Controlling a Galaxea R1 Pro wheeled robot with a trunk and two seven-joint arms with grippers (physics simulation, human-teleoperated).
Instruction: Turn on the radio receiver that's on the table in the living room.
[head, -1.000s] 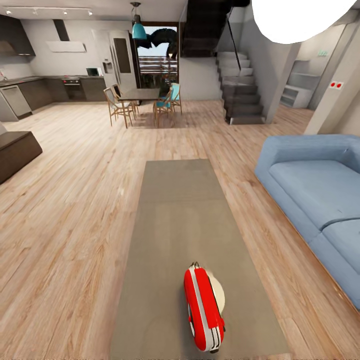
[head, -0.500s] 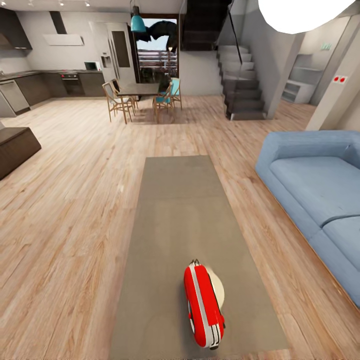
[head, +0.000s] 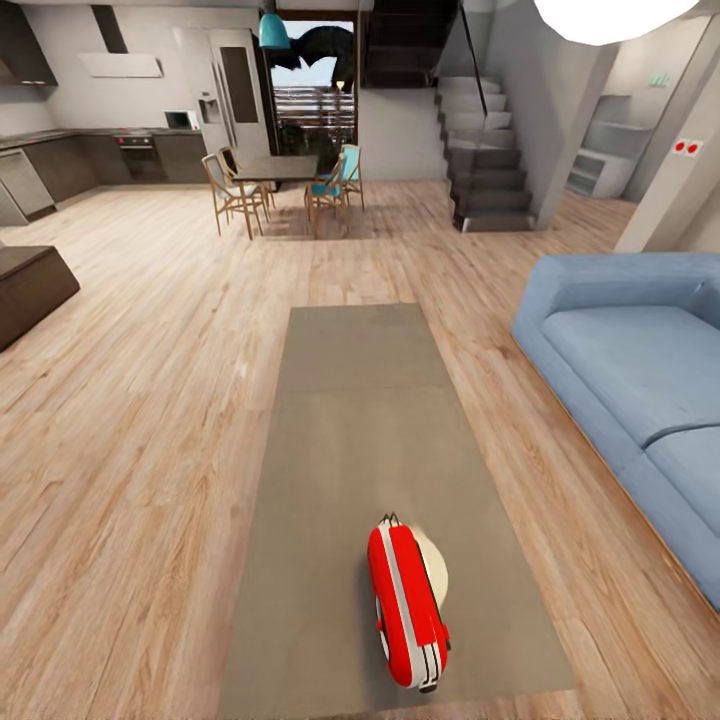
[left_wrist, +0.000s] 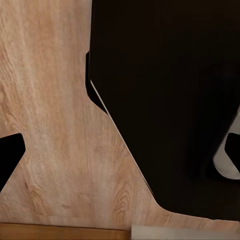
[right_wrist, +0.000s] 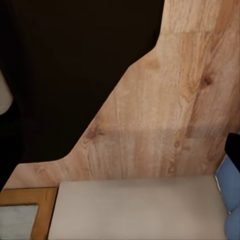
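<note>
- The radio (head: 406, 603) stands on edge at the near end of the table (head: 350, 420), red with white stripes, its thin handle at the far tip.
- A pale disc (head: 434, 575) lies just behind the radio on its right side, partly hidden by it.
- The rest of the grey table top runs away from the camera toward the dining area.
- A blue sofa (head: 630, 380) sits to the right of the table, with a strip of wood floor (head: 150, 400) between them.
- A dark low block (head: 30, 290) stands at the left edge, well apart from the table.
- Far back are a dark dining table with wooden chairs (head: 285, 185), kitchen cabinets (head: 90, 160) on the left and stairs (head: 490, 170) on the right.
- A white lamp dome (head: 610, 12) hangs at the top right.
- The left wrist view shows plank floor and a large black shape (left_wrist: 170, 100); whether the left gripper is wide or narrow cannot be told.
- The right wrist view shows floor, a black shape (right_wrist: 70, 75), a grey surface (right_wrist: 137, 207) and a bit of blue sofa (right_wrist: 231, 200); the right gripper's state cannot be told either.
</note>
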